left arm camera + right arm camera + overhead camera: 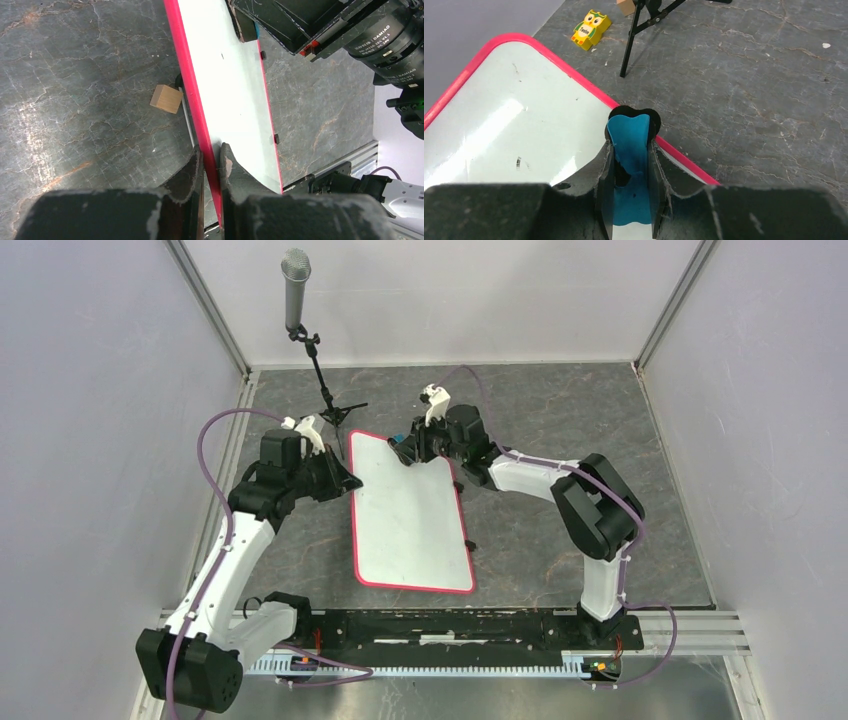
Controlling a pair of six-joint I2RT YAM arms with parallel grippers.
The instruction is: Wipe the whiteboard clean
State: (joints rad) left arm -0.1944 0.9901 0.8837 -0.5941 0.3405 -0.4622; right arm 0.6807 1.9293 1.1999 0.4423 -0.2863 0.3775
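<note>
White board (410, 510) lies mid-frame; left gripper (212, 155) pinches its pink left rim (192, 95), right gripper (629, 148) clamps the blue eraser (626, 132) at its top edge. Best to press flat, sweep down across the black specks (518, 162), board pinned.

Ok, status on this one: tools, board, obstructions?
Left tool shut on whiteboard edge. Right tool shut on eraser at far edge. Board nearly clean, few specks. Wood block beside it, not blocking.

Glossy whiteboard (410, 510), matt veined table (560, 410), wooden block (166, 99)
</note>
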